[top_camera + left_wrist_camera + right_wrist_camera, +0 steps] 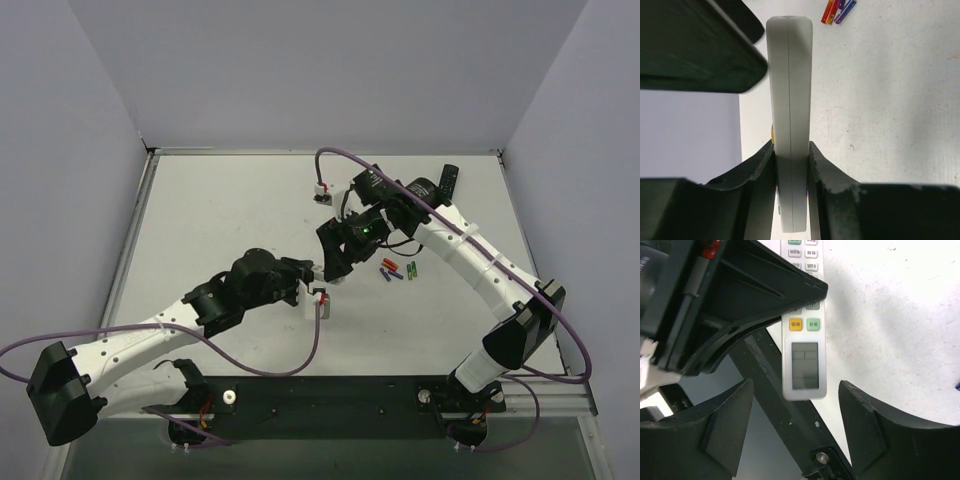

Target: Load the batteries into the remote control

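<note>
Left pincer [791,155]: clamped on the white remote control [790,90], which was held on edge.
Right pincer [796,390]: spread wide around the remote's display end, untouched.
Green batteries [412,270]: laid on the table [220,220] beside red cells [388,265].

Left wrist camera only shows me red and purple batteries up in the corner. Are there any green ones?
Observer: Yes. The top view shows two green batteries lying on the table, just right of both grippers.
Operator: Cool! What's the other hand doing? I can't see it.
Observer: The right gripper is open. In its own view, one finger sits on each side of the screen end of the white remote that you're pinching, and neither finger touches it.
</note>
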